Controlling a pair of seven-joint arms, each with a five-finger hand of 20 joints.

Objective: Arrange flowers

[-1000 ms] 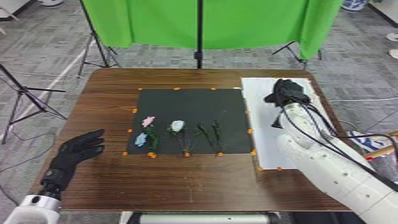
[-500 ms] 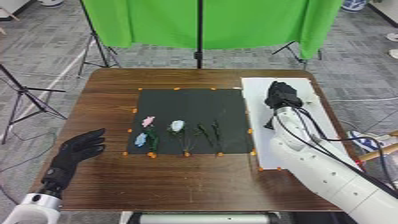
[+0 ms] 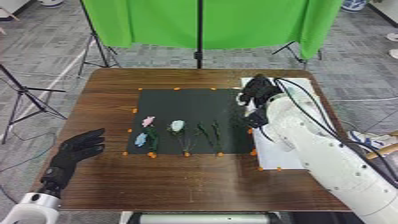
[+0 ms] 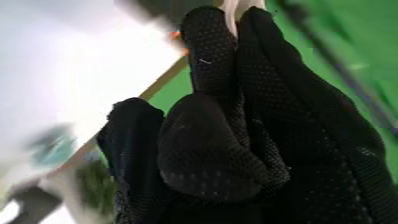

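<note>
My right hand [image 3: 259, 91] is above the black mat's right edge, where the white board begins. Beside its fingers hangs a pale flower [image 3: 240, 100], with a dark green stem toward the mat. In the right wrist view, the same hand [image 4: 213, 150] pinches a whitish piece of the flower [image 4: 238, 11] between its fingertips. On the black mat [image 3: 191, 102] lie a pink flower [image 3: 148, 121], a blue flower [image 3: 140, 139], a white flower [image 3: 178, 125] and green stems [image 3: 216, 134]. My left hand [image 3: 83, 145] is held open left of the mat.
The white board [image 3: 281, 161] covers the right part of the brown table [image 3: 178, 185]. Orange markers line the mat's edges. Behind the table, a green cloth [image 3: 249, 25] hangs on stands.
My right hand has moved left from over the white board to the mat's right edge, and a pale flower now shows beside it. The left hand has kept still.
</note>
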